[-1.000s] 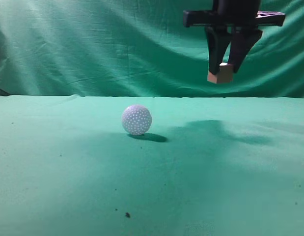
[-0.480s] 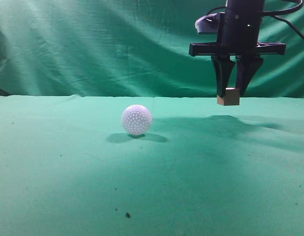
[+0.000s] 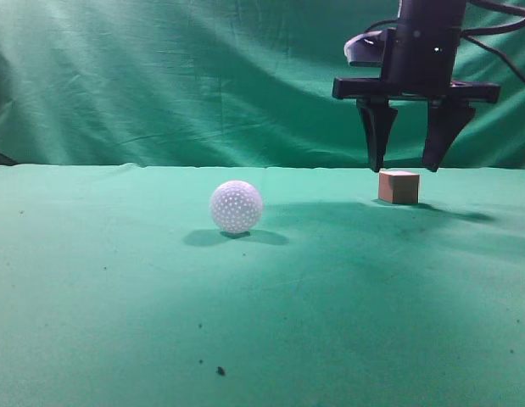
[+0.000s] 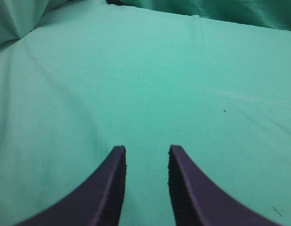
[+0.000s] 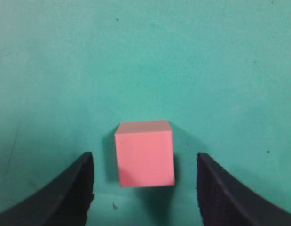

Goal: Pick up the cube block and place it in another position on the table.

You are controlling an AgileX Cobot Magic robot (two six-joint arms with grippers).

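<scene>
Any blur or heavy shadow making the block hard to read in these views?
Exterior view: the block is sharp, with arm shadows falling across the table around it. Right wrist view: the block looks soft and washed-out pink between the open end effector tips. Left wrist view: only cloth, evenly lit.

The small reddish-brown cube block (image 3: 399, 186) with a lighter pink top sits flat on the wide table covered in green cloth (image 3: 160, 322). It is far back on the right side. From above, the block (image 5: 145, 153) looks pink and square, and nothing is touching it.
</scene>
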